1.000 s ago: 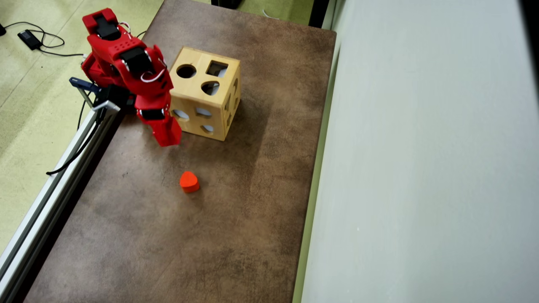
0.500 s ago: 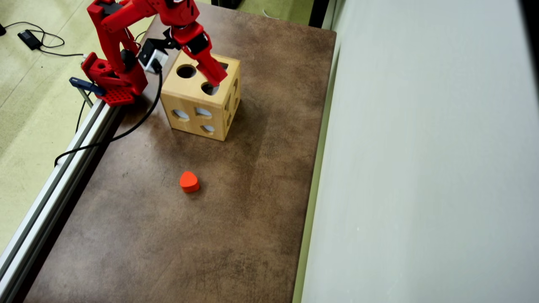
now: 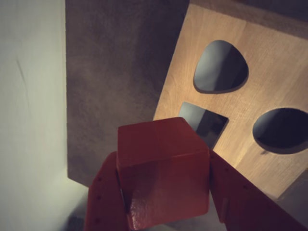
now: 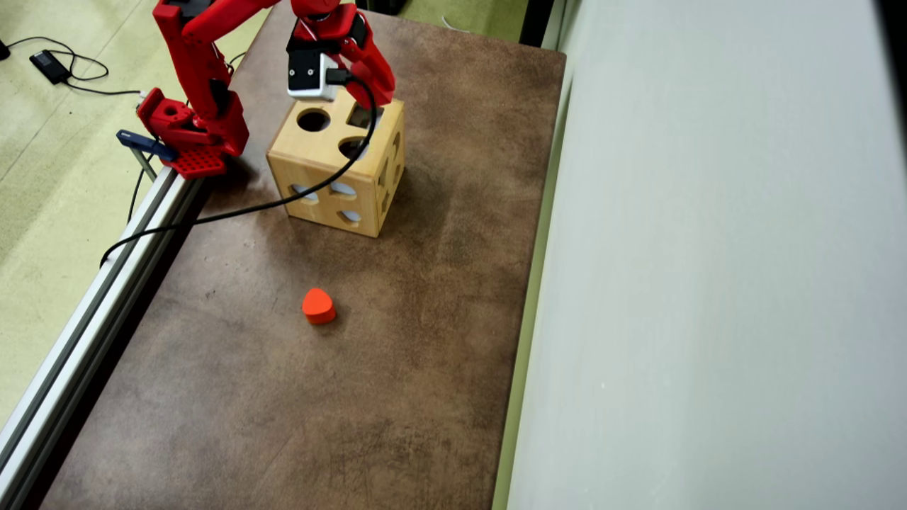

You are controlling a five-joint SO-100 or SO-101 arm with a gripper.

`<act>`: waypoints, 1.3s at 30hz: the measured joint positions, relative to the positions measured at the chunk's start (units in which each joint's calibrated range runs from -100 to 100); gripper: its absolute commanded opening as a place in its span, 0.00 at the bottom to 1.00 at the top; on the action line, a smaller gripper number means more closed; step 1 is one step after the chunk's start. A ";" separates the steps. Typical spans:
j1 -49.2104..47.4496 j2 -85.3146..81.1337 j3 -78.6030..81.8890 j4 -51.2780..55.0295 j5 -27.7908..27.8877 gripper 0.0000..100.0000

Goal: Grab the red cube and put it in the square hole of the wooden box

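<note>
Wrist view showed the red claw (image 3: 166,207) clenched on the red cube (image 3: 162,168), one finger pressed against each side of it. The cube hung above the top face of the wooden box (image 3: 269,72), covering part of the near edge of the square hole (image 3: 206,122). Two other dark openings lay on that face: a rounded heart-like one (image 3: 220,66) and a round one (image 3: 281,130).

In the overhead view, the claw (image 4: 375,88) was poised over the far corner of the wooden box (image 4: 322,159), which stood on the brown tabletop (image 4: 319,411). The square hole (image 4: 361,117) was partly hidden by the arm, and the cube could not be seen there. An orange heart-shaped block (image 4: 318,306) lay on the tabletop, well apart from the box.
</note>
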 measured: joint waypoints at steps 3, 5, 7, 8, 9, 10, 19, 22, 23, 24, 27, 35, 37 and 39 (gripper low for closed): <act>0.00 0.00 3.25 0.00 1.90 0.03; -0.14 0.00 6.23 0.00 2.59 0.03; -0.29 0.00 9.03 0.00 2.64 0.03; -0.43 0.00 10.11 0.00 2.64 0.03; -0.43 0.00 10.65 0.00 2.64 0.03; -0.43 0.00 10.74 0.00 2.59 0.03; -0.65 0.00 11.02 0.00 -7.13 0.03; -1.58 0.00 11.02 0.00 -8.30 0.03; -2.01 0.00 11.02 0.00 -8.45 0.03; -2.30 0.00 11.02 0.00 -8.50 0.03; -3.23 0.00 11.02 0.00 -8.94 0.03; -3.59 0.00 12.82 0.00 -10.89 0.03; -3.59 0.00 15.44 0.00 -10.94 0.03; -3.59 0.00 17.43 0.00 -10.94 0.03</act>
